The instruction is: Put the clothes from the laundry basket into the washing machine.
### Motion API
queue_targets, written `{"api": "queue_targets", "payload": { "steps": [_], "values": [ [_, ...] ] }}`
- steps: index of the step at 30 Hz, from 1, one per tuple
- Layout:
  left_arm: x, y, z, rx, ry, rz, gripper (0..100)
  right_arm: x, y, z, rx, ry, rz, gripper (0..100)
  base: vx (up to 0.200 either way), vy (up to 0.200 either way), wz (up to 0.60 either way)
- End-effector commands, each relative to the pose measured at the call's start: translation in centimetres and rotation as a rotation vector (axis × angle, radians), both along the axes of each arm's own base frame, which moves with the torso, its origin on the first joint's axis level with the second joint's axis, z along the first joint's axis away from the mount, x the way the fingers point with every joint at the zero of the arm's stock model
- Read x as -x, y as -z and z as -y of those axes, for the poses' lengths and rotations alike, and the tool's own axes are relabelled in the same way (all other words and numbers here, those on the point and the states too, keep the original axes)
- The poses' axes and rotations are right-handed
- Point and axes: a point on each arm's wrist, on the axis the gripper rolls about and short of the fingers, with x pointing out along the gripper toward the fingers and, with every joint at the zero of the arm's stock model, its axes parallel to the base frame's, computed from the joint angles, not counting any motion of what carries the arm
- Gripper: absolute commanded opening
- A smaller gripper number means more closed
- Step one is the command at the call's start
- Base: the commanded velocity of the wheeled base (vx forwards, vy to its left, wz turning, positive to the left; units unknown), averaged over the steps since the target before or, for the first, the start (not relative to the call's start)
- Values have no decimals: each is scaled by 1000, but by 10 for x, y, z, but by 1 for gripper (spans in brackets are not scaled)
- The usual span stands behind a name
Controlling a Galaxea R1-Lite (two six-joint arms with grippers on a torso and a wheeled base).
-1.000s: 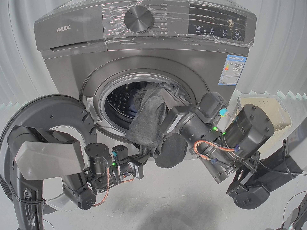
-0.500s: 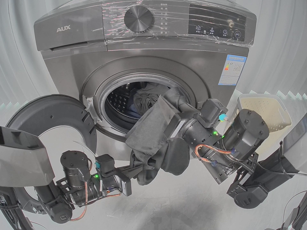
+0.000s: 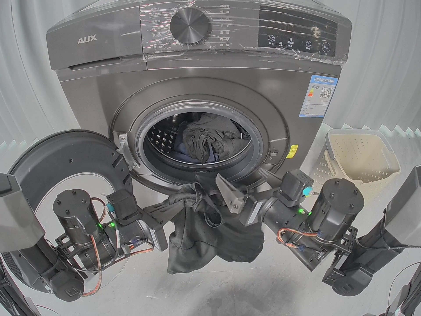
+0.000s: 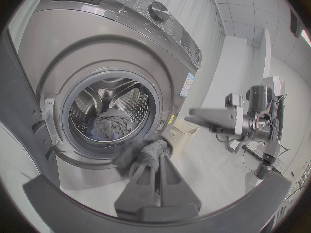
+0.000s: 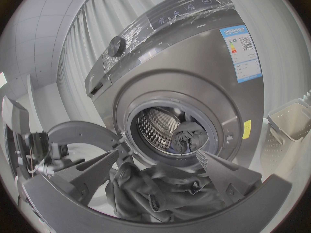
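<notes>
A dark grey garment [image 3: 206, 238] hangs in front of the washing machine [image 3: 105, 93], below its round opening. My left gripper [image 3: 186, 195] is shut on the garment's bunched top edge, and the left wrist view shows its fingers [image 4: 142, 178] pinching the cloth [image 4: 154, 149]. My right gripper [image 3: 239, 176] stands open just right of that bunch, its fingers [image 5: 220, 169] spread wide above the garment [image 5: 155, 191] and holding nothing. Dark grey clothes [image 3: 210, 139] lie inside the drum over something blue.
The machine's door [image 3: 66, 154] is swung open to the left, behind my left arm. A cream laundry basket [image 3: 364, 154] stands on the floor right of the machine, behind my right arm. Pale floor lies below the hanging garment.
My right gripper let go of the garment and drew back from the drum opening. The garment slid out of the opening and now hangs from my left gripper, which has risen.
</notes>
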Motion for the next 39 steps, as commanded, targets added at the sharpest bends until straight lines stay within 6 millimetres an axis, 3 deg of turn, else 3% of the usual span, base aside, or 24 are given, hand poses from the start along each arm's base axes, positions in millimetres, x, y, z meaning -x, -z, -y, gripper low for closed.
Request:
{"api": "queue_targets", "payload": {
  "steps": [1,6,12,28,39],
  "values": [
    [-7,-12,-1,34,-18,50,0,11,21,12,86,-9,-69,100,0,0,0],
    [-8,-15,-1,43,-21,61,0,24,39,19,162,-53,-124,100,0,0,0],
    [-5,-20,-1,51,-15,75,0,25,46,19,186,-57,-141,100,0,0,0],
    [16,-53,-7,115,62,183,0,8,62,7,207,-48,-155,100,0,0,0],
    [18,-53,-7,113,102,188,0,-10,63,4,190,-16,-134,100,0,0,0]
  ]
}}
